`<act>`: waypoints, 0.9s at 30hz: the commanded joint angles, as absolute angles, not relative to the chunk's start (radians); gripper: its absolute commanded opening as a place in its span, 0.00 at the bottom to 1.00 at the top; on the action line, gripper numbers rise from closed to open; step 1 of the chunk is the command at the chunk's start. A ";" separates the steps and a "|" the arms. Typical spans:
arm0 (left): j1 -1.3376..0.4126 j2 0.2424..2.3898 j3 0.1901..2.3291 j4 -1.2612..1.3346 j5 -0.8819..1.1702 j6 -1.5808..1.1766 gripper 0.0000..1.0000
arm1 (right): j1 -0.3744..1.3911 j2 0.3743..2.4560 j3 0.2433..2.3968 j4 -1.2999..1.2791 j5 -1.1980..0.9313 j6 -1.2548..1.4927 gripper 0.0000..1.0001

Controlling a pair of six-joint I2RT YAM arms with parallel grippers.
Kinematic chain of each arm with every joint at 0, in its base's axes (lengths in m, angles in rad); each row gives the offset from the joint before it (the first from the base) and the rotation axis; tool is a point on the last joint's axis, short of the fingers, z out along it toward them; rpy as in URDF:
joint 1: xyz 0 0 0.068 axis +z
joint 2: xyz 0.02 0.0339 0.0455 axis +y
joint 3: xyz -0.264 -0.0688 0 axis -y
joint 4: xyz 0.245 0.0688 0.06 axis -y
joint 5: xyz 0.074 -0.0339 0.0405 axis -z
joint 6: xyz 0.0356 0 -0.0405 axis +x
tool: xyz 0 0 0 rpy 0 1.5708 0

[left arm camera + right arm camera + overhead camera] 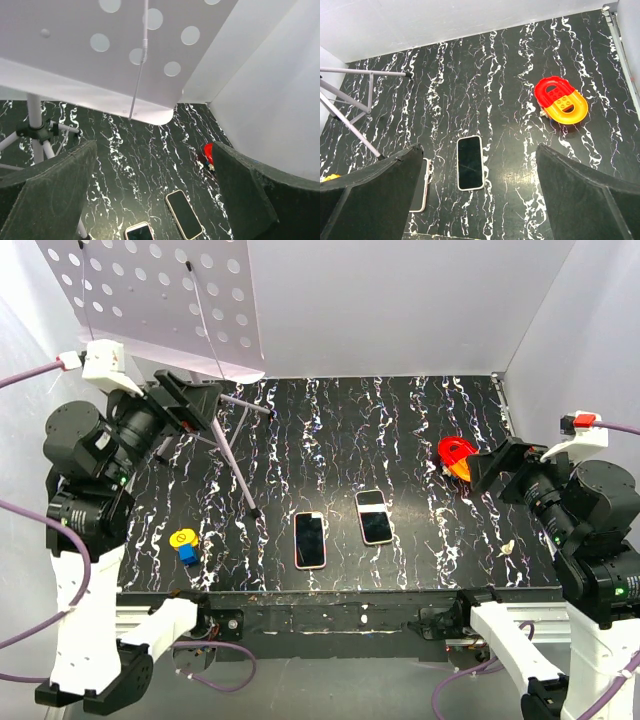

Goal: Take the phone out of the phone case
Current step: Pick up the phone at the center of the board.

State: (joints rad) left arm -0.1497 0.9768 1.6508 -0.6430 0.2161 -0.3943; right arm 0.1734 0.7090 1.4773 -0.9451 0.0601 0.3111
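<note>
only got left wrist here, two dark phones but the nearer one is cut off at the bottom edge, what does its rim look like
observer: the nearer black-screened phone has a pinkish rim all round and lies flat, screen up.
operator: and the red thing past the other phone
observer: a red and yellow plastic boat-shaped toy, lying apart from the white-rimmed phone.
operator: where's the right gripper
observer: the right gripper is open and empty, on the right side near that toy, touching neither phone.
</note>
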 commanded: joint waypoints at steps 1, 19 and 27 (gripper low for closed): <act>-0.175 0.914 1.626 -0.742 0.060 -0.419 1.00 | 0.176 0.697 1.474 -0.922 0.106 0.318 1.00; -0.375 0.823 1.063 -0.769 0.065 -0.587 0.99 | 0.178 0.506 1.246 -0.880 0.146 0.420 0.94; -0.828 1.115 1.011 -0.756 -0.288 -0.736 1.00 | 0.178 0.517 1.138 -0.897 0.042 0.543 0.98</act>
